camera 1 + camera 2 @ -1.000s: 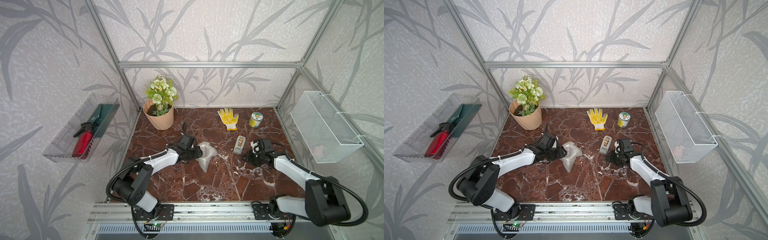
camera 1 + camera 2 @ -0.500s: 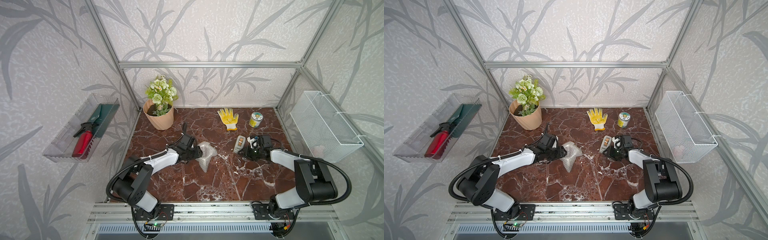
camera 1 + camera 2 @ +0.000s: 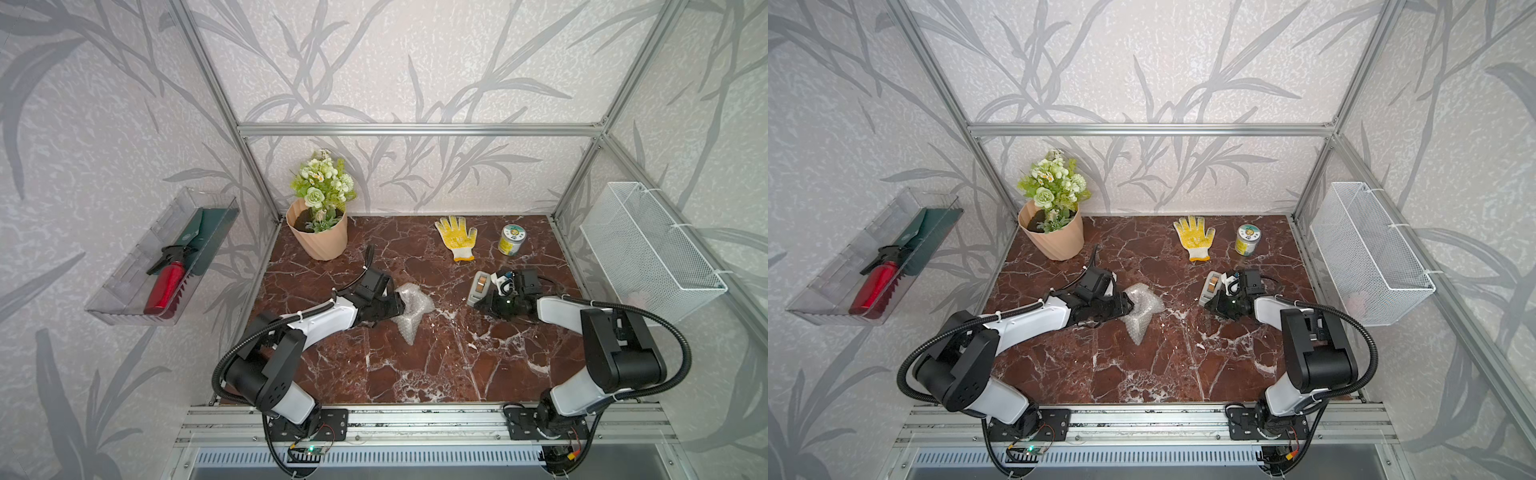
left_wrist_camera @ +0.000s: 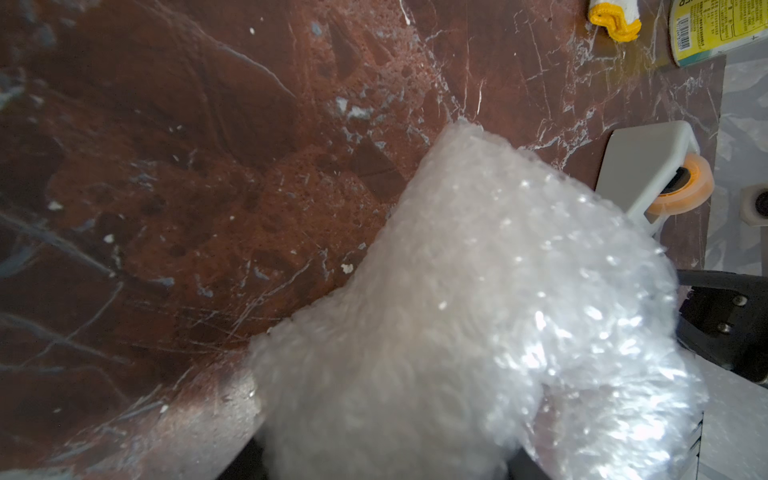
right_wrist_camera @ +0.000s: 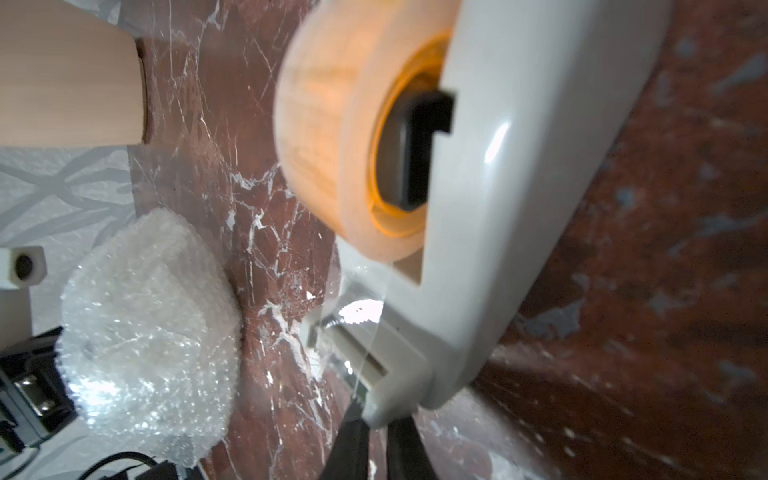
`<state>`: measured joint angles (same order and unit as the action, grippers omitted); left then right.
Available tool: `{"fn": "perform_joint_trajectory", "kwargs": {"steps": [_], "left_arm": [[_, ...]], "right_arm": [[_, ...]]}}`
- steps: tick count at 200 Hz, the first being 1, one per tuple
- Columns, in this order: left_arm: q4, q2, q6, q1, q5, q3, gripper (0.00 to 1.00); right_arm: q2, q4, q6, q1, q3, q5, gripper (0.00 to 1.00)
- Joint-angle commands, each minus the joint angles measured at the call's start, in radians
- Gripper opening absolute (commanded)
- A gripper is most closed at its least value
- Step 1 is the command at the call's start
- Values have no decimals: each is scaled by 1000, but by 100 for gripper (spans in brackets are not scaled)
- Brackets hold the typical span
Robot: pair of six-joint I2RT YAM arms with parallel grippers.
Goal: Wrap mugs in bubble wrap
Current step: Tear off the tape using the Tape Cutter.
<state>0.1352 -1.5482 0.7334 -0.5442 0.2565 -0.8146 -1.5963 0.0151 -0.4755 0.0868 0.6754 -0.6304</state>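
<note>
Plenty of bare marble tabletop [image 3: 415, 365] toward the front rail [image 3: 415, 415]; less room at the back edge, with flower pot [image 3: 320, 237], yellow glove [image 3: 456, 237] and labelled jar [image 3: 511, 240] standing in a row along it. Only a bare strip of marble between the bubble wrap [image 3: 415, 305] and the grey tape dispenser [image 3: 480, 286]. Wrap clamped in the left gripper [image 3: 400, 305], near the table middle, well apart from every edge. Crumpled into a whitish, shiny bundle, with a loose tail pointing toward the front; mug inside or not, cannot tell. Right gripper [image 3: 484, 306] nearly closed at the cutter end of that dispenser; pinching the clear tape strip [image 5: 372, 316] or not, cannot tell.
</note>
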Motion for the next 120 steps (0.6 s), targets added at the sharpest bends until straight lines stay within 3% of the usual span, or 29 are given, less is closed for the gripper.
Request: {"fn": "perform_joint_trajectory", "kwargs": {"steps": [1, 78, 120], "left_arm": [[37, -5, -14, -1, -2, -17, 57], [36, 4, -12, -1, -5, -5, 57], [34, 6, -12, 0, -5, -4, 57]], "right_arm": [[3, -36, -13, -2, -4, -24, 2], [-68, -25, -57, 3, -23, 28, 0], [-68, 70, -64, 21, -17, 146, 0]]}}
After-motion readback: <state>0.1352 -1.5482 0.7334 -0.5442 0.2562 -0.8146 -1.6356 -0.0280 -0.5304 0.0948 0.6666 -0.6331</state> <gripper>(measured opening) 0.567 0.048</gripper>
